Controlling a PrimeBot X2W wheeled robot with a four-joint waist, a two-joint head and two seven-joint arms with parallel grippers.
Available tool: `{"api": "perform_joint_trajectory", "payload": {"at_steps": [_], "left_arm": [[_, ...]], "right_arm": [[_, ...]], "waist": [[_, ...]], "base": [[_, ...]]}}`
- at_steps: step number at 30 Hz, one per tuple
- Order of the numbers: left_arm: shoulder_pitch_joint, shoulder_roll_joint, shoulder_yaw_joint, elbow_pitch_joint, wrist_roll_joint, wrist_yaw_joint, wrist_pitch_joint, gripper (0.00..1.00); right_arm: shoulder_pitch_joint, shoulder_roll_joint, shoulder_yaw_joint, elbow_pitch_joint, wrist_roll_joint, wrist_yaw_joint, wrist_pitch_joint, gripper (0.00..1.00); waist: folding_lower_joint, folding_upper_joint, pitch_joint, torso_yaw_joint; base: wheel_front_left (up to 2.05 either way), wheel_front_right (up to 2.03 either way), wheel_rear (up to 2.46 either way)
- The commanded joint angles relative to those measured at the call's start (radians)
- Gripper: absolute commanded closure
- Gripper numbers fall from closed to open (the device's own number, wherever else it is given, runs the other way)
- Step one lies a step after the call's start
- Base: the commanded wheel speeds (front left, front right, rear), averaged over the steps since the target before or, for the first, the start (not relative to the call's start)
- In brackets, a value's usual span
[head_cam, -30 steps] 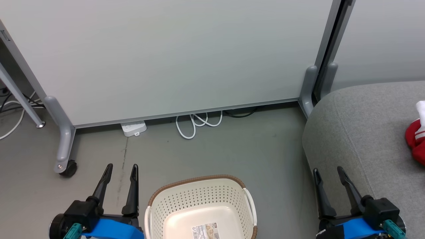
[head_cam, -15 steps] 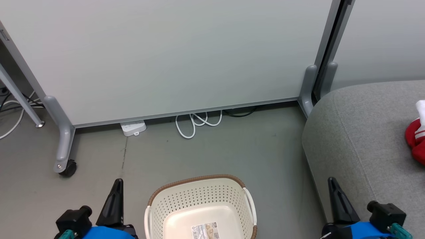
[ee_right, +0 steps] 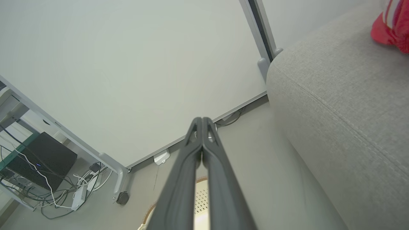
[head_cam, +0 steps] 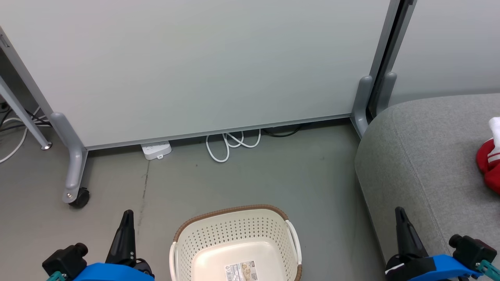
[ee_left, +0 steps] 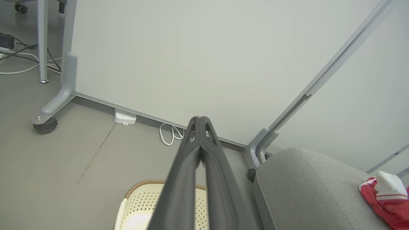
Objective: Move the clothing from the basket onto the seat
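Looking down, the head view showed the cream-white perforated plastic basket point(head_cam: 230, 210) with a brown woven-look rim on the grey floor point(head_cam: 273, 175), a printed label point(head_cam: 241, 271) on its bottom; the left gripper point(head_cam: 127, 220) beside it and the right gripper point(head_cam: 400, 218) by the large light-grey woven-fabric seat point(head_cam: 422, 156) were both clenched on nothing; the bright-red-and-white clothing point(head_cam: 489, 166) lay bunched on the seat; the left wrist view showed dark fingers point(ee_left: 182, 179) pressed together above the basket; the right wrist view showed likewise, clothing at upper right.
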Motion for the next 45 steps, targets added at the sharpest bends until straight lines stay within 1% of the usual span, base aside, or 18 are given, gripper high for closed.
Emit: {"api": "perform_joint_trajectory", "payload": {"at_steps": [1, 16, 17, 29, 45], "left_arm": [[-0.021, 0.003, 0.014, -0.017, -0.043, -0.004, 0.01, 1.0], [-0.027, 0.004, 0.043, -0.025, -0.259, -0.009, 0.065, 1.0], [-0.027, 0.004, 0.043, -0.025, -0.259, -0.009, 0.065, 1.0], [-0.03, 0.004, 0.062, -0.031, -0.41, -0.011, 0.104, 1.0], [-0.035, 0.005, 0.085, -0.037, -0.585, -0.016, 0.151, 1.0]], "right_arm": [[-0.032, 0.003, -0.007, -0.018, 0.047, 0.0, 0.01, 1.0], [-0.047, 0.006, -0.031, -0.023, 0.268, 0.0, 0.068, 1.0], [-0.047, 0.006, -0.031, -0.023, 0.268, 0.0, 0.068, 1.0], [-0.059, 0.009, -0.048, -0.026, 0.421, 0.0, 0.107, 1.0], [-0.072, 0.012, -0.067, -0.029, 0.601, 0.0, 0.154, 1.0]], "waist": [[0.0, 0.0, 0.0, 0.0], [0.0, 0.0, 0.002, -0.002], [0.0, 0.0, 0.002, -0.002], [0.0, 0.0, 0.004, -0.003], [0.0, 0.0, 0.006, -0.005]], "base": [[0.0, 0.0, 0.0], [0.0, 0.0, 0.0], [0.0, 0.0, 0.0], [0.0, 0.0, 0.0], [0.0, 0.0, 0.0]]}}
